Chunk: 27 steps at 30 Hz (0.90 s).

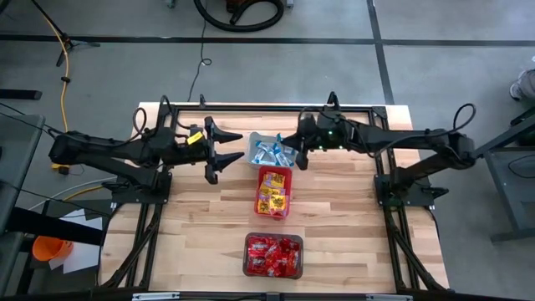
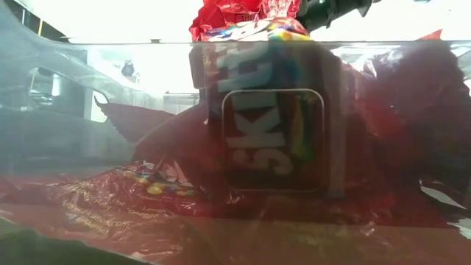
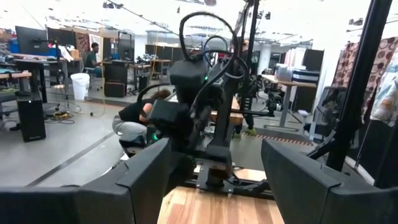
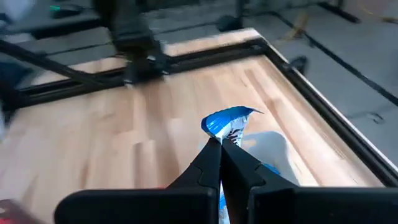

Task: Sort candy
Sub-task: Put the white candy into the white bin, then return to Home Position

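The right gripper (image 4: 221, 142), fingers pressed together on a blue candy (image 4: 227, 122), hangs over the blue bin (image 1: 269, 151), so the candy's drop lies straight below, while the left gripper (image 1: 219, 152) waits spread just beside that bin.

2 black jointed arms (image 1: 109, 150) carry looping black cables and pointed black fingers (image 1: 219, 134), the left one also a yellow tag.

I am looking through a clear bin wall (image 2: 110, 110) at red candy (image 2: 268, 129) packets pressing against it, more red wrappers lying crumpled along its floor.
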### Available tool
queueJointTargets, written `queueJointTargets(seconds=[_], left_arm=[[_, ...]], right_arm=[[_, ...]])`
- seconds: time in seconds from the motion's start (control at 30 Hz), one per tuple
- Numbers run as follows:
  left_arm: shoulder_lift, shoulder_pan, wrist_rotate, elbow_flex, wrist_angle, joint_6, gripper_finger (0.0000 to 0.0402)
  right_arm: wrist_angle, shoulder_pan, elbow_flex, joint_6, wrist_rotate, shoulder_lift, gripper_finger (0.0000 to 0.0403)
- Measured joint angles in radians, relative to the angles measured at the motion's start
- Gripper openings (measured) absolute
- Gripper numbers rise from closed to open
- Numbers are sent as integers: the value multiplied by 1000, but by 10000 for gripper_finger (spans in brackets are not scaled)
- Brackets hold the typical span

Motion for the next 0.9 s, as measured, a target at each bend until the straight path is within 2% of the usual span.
queueJointTargets(seconds=[0.13,0.27,0.37,0.53,0.63,0.73,0.9], left_arm=[[-14,0,-1,0,-18,0,239],[-16,0,-11,0,-22,1,239],[-16,0,-11,0,-22,2,239],[-16,0,-11,0,-22,2,239],[-16,0,-11,0,-22,-6,239],[-16,0,-11,0,-24,-30,239],[-25,2,-3,0,-46,-15,239]], right_arm=[[0,-20,0,31,92,10,0],[-3,-42,0,70,78,11,16],[-3,-50,0,75,57,11,60],[-3,-51,0,90,78,11,165],[-26,-52,18,68,85,11,213],[-70,-52,61,68,63,-5,237],[-235,-43,144,56,31,-88,240]])
